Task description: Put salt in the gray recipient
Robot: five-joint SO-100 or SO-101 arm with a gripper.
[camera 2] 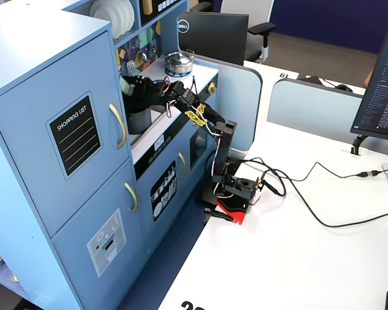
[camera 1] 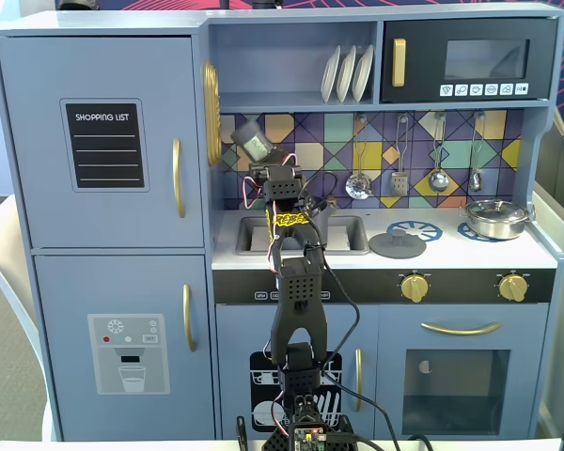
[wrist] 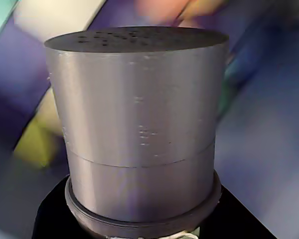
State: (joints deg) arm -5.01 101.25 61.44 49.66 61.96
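One thing matters: salt clamped in my fingers, tilted, cap end still pointing up and away from the gray recipient just below

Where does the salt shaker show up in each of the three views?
A fixed view: salt shaker upper centre, tilted above the sink.
Wrist view: its gray cap fills the frame.
A fixed view: upper left, over the gray pot.
Shared landmark: steel pan.
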